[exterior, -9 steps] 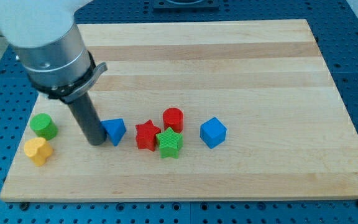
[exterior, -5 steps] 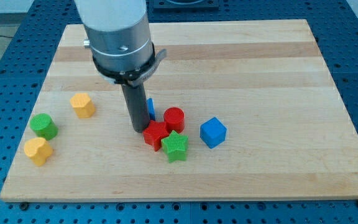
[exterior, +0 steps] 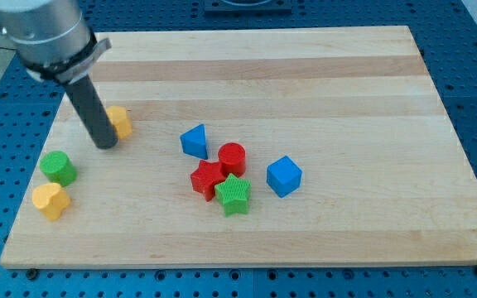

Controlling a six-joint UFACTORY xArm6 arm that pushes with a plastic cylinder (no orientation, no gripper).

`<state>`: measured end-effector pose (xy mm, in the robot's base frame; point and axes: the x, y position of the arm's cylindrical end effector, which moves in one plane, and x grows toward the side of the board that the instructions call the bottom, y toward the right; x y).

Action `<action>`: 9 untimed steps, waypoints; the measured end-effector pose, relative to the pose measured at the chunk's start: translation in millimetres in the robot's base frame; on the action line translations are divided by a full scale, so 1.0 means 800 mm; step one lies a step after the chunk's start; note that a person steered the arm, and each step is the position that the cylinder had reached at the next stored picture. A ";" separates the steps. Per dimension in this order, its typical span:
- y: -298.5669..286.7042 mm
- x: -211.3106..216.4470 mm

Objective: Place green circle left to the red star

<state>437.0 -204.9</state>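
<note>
The green circle [exterior: 58,167] sits near the board's left edge. The red star [exterior: 208,178] lies near the middle, touching the green star [exterior: 235,194] at its lower right and the red cylinder [exterior: 232,157] at its upper right. My tip [exterior: 106,145] rests on the board above and right of the green circle, a short gap away, and far left of the red star. The rod partly hides a yellow block [exterior: 120,121] just behind it.
A blue triangle [exterior: 194,141] lies above and left of the red star. A blue cube [exterior: 284,175] lies right of the cluster. A yellow heart-like block [exterior: 51,201] sits just below the green circle, near the board's left edge [exterior: 31,186].
My tip has swung from beside the red star far to the left, now next to the yellow block. The blue triangle, earlier half hidden by the rod, shows fully.
</note>
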 end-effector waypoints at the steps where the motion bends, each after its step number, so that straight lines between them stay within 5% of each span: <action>1: 0.008 -0.046; 3: -0.046 -0.088; 6: 0.248 -0.063; 9: 0.121 -0.056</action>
<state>392.3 -107.9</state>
